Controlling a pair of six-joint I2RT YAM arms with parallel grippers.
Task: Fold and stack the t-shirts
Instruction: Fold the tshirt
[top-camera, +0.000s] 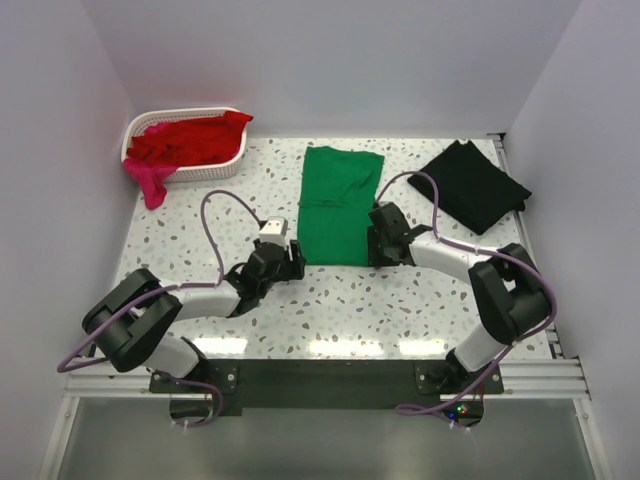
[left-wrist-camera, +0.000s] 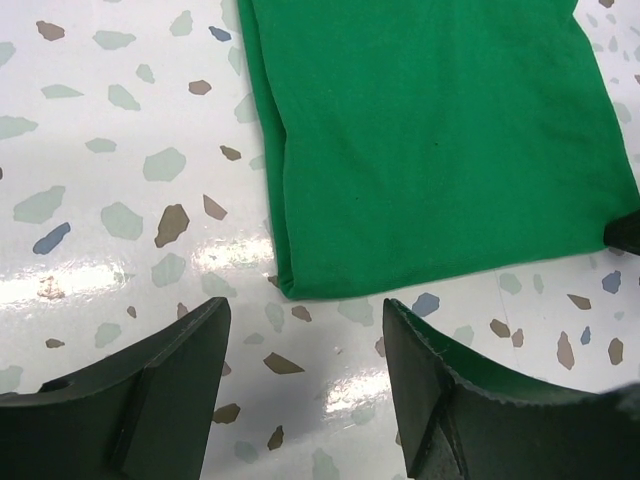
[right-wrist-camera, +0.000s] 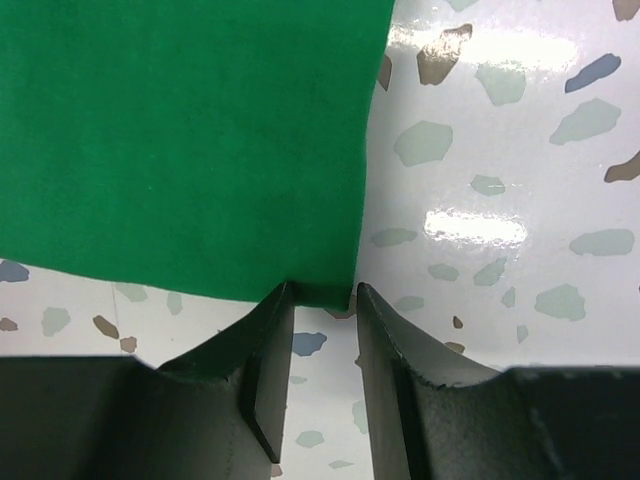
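Observation:
A bright green t-shirt (top-camera: 340, 205), folded into a long strip, lies flat mid-table. My left gripper (top-camera: 292, 262) is open and empty, and its jaws (left-wrist-camera: 305, 308) sit just short of the shirt's near-left corner (left-wrist-camera: 300, 285). My right gripper (top-camera: 384, 254) is at the near-right corner. Its jaws (right-wrist-camera: 322, 292) are narrowly open, with the tip of the green corner (right-wrist-camera: 325, 290) between the fingertips, lying flat on the table. A folded black t-shirt (top-camera: 475, 185) lies at the back right. Red shirts (top-camera: 190, 140) fill the basket, and a magenta-pink one (top-camera: 152, 185) hangs over its rim.
The white lattice basket (top-camera: 215, 170) stands at the back left corner. White walls close in the table on the left, back and right. Purple cables loop above both arms. The speckled tabletop (top-camera: 330, 310) shows between the arms.

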